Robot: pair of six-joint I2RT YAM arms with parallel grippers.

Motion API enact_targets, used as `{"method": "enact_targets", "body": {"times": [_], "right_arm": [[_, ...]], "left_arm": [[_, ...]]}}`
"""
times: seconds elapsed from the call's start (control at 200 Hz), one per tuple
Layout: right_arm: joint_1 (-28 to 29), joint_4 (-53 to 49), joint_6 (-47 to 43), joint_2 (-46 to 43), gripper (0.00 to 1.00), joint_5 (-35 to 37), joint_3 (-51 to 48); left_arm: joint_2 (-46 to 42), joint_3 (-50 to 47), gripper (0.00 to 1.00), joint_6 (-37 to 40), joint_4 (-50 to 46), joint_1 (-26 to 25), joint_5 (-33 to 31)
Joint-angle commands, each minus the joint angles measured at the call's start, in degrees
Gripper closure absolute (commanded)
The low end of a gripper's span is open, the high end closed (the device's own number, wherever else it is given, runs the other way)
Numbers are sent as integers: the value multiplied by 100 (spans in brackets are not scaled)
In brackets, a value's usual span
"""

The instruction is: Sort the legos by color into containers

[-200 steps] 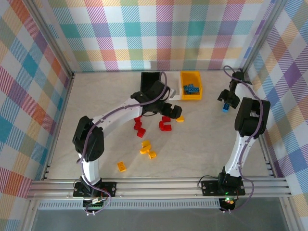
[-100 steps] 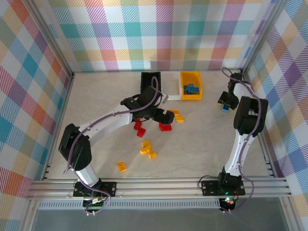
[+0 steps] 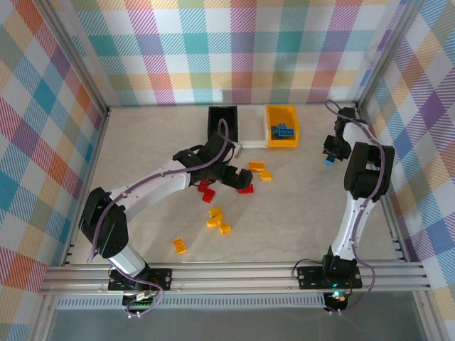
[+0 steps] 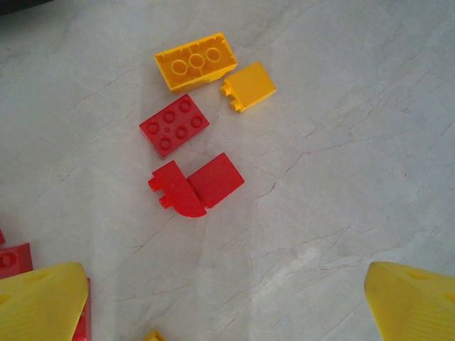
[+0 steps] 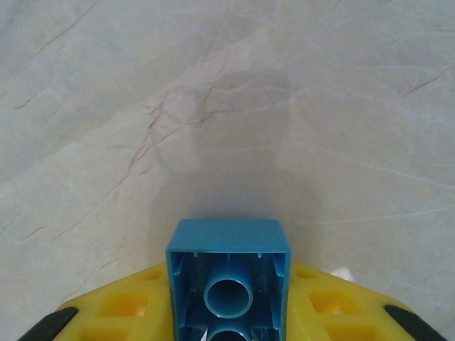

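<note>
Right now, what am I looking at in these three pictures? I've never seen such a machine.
Two robot arms are bolted to a table. The overhead picture shows both: the left arm reaches over loose bricks, the right arm stands aside. The other two pictures come from cameras on the wrists. The left one looks down at red bricks and yellow bricks, its jaws wide open. The right one shows its jaws shut on a blue brick. At the back stand three joined bins, black, white and yellow; the yellow bin holds blue bricks.
</note>
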Motion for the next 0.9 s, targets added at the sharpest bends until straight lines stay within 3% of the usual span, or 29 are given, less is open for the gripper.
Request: {"method": "enact_targets", "body": {"times": [0.0,0.17,0.315,0.6,0.895], "right_arm": [[231,-42,-30,-556,69,-146,-145],[703,215,126,-1239,68,-1071,-96],[1115,273,192,-1145,67,-1715,591],[1420,-116,323,472,67,-2004,2789],[1511,-159,473,1576,56,-2330,4243]], "left_arm": [[-336,-133,0,-116,3,53,-52],[-528,-417,0,-336,22,184,-21],[-796,-745,0,-576,101,364,85],[-1580,-1227,0,-777,-311,602,-105],[-2100,-1596,0,-996,-600,871,-136]]}}
